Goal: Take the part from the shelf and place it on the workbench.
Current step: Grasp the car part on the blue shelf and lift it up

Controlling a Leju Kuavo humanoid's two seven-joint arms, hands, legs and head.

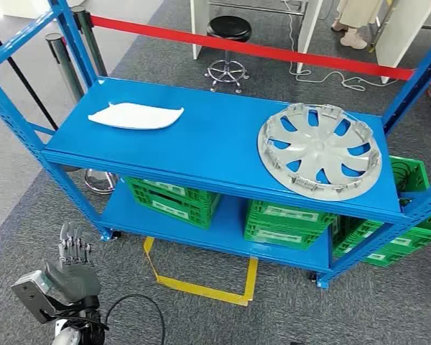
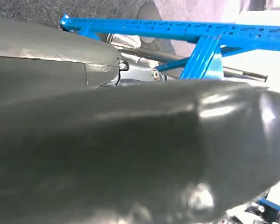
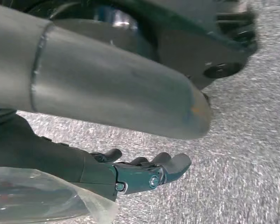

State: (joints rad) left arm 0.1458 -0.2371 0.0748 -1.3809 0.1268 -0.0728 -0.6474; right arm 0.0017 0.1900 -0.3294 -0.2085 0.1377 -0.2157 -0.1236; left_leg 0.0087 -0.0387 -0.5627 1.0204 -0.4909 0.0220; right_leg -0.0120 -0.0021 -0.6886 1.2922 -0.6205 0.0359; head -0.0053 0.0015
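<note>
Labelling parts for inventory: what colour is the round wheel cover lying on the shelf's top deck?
Silver-grey; the wheel cover shows best in the head view.

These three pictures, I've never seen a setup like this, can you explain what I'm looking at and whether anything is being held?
A two-armed humanoid robot took them. The wide picture is from its head, looking down at a blue shelf. On top lie a white flat part and a grey wheel cover; green crates sit below. The left hand hangs low, fingers apart, holding nothing. The other two pictures come from wrist cameras. One shows the left hand's thick grey thumb close up. The other shows the right hand over grey carpet, fingers out, also empty.
</note>
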